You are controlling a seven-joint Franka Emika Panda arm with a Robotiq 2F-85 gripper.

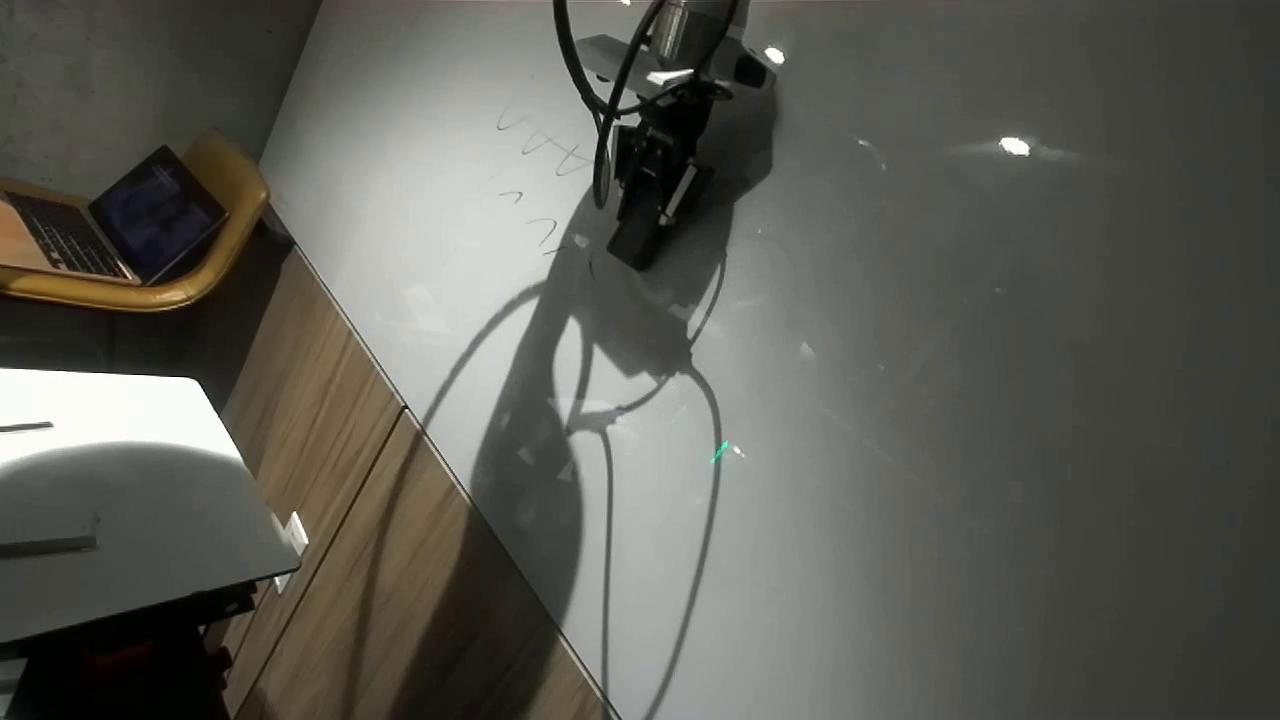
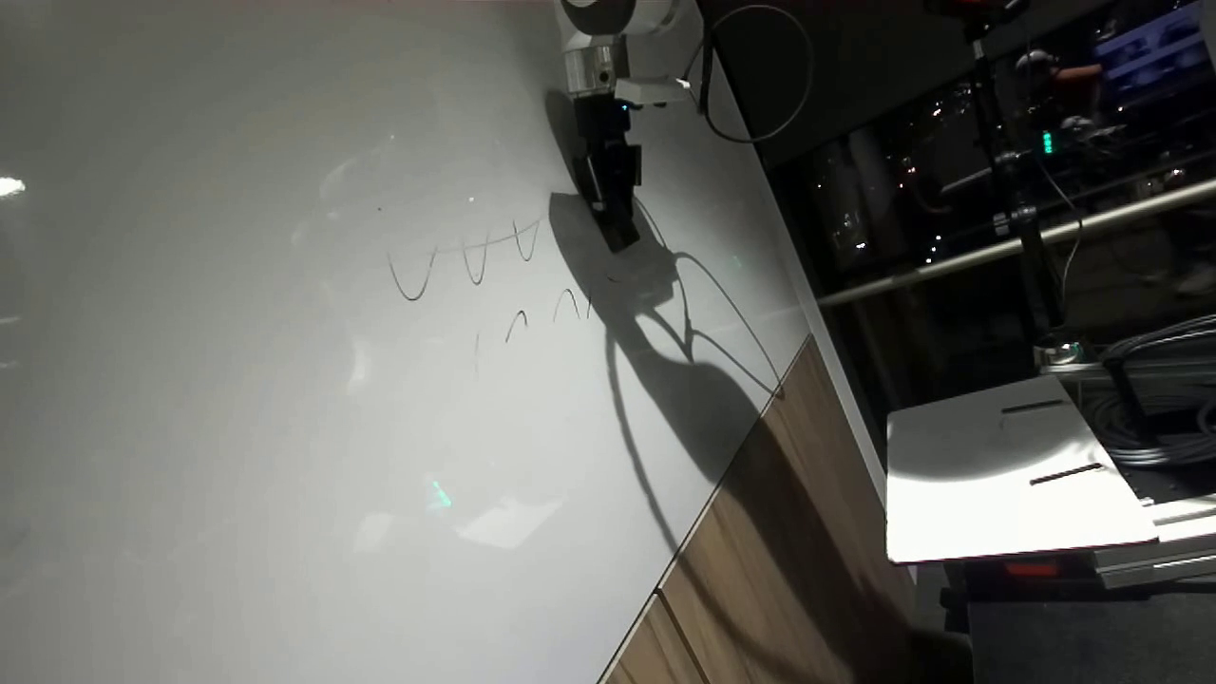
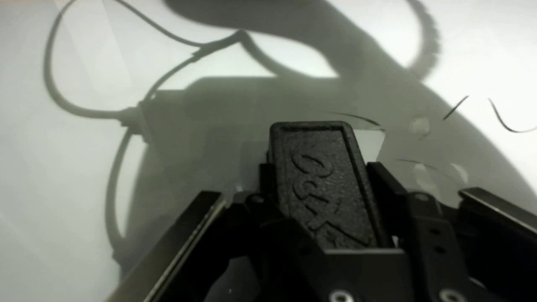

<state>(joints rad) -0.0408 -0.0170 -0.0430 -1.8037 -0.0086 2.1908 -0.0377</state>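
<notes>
a yellow chair (image 1: pixel 240 200) stands near wood-grain panels (image 1: pixel 310 390).

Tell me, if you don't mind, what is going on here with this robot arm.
A robot arm has its gripper closed on a black block with lettering on its face; it looks like a whiteboard eraser. The block is held near a glossy white surface, though I cannot tell whether it touches it. Several thin dark strokes curve across that surface near the block. The arm's broad shadow falls over part of the surface and onto the wood panels.
</notes>
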